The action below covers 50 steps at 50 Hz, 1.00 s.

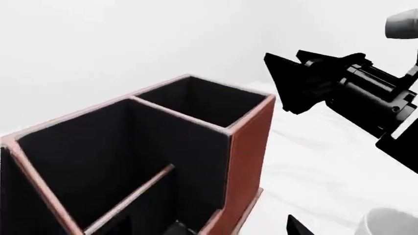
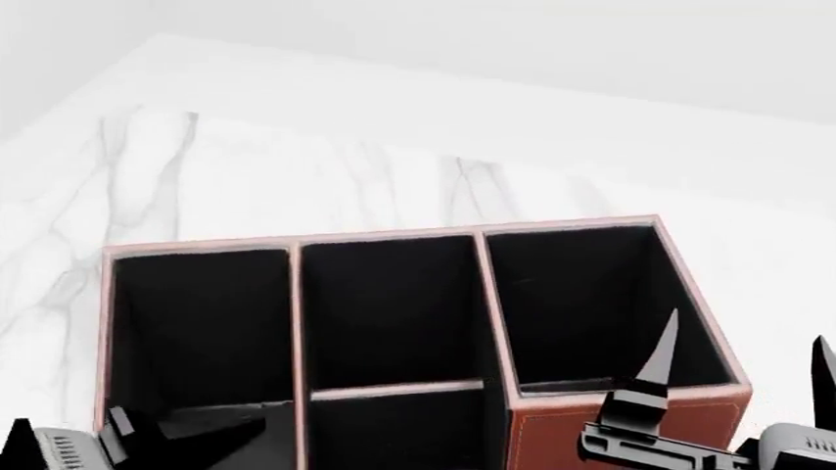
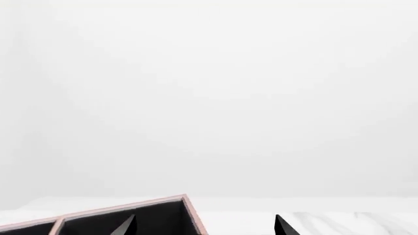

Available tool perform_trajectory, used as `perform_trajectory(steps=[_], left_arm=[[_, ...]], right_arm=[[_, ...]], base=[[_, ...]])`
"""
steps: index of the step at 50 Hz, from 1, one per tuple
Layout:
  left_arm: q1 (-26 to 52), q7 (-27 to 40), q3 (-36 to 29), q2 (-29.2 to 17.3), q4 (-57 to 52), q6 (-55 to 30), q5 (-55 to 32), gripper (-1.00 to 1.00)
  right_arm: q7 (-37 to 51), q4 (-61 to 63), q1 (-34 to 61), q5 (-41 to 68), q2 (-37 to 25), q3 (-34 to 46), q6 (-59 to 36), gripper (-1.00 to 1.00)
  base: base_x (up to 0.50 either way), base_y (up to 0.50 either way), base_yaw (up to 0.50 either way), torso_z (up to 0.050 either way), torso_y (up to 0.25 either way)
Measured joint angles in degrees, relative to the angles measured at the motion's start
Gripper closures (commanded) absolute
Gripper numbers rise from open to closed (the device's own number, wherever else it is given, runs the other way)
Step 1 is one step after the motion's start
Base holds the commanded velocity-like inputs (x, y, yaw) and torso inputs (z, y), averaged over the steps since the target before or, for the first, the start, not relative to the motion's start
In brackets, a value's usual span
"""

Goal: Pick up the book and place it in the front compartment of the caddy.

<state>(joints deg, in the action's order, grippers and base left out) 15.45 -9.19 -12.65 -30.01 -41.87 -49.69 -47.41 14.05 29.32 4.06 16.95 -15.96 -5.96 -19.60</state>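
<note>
Right hand (image 2: 738, 357) spread wide, caddy (image 2: 627, 426) on white marble table (image 2: 261, 186), plain white walls

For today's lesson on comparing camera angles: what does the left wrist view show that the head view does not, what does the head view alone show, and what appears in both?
Only the left wrist view shows the white mug, at the picture's edge, and the right arm's black gripper body from the side.

Only the head view shows the veined marble table beyond the caddy, three compartments side by side, and the left gripper low by the caddy's left end.

Both show the caddy, reddish-brown outside, black inside, pale rims, and the right gripper, fingers apart. Neither shows the book.
</note>
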Motion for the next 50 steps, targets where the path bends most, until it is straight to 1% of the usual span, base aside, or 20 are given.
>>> perform_trajectory(steps=[8, 18, 34, 50], left_arm=[[1.4, -2.15, -3.6, -2.23, -2.89, -4.71, -3.4, -1.0], [2.72, -3.2, -5.8, -3.53, -4.44, -8.2, -6.4, -1.0], [3.32, -6.15, -9.16, -5.18, -4.86, -10.52, -8.55, -1.0], [3.68, -7.81, -12.07, -5.24, -2.59, -12.27, -9.78, -1.0]], right_arm=[[0.07, -0.73, -0.25, 0.43, -0.35, -0.95, 0.69, -1.0], [0.19, -1.28, -0.52, 0.69, -0.56, -1.4, 1.33, -1.0], [0.37, -1.87, -0.81, 0.87, -0.77, -1.35, 2.0, -1.0], [0.46, -2.67, -0.8, 0.95, -0.91, -0.95, 2.6, -1.0]], base=[[0.0, 0.0, 0.0, 0.0, 0.0], [0.0, 0.0, 0.0, 0.0, 0.0], [0.0, 0.0, 0.0, 0.0, 0.0], [0.0, 0.0, 0.0, 0.0, 0.0]])
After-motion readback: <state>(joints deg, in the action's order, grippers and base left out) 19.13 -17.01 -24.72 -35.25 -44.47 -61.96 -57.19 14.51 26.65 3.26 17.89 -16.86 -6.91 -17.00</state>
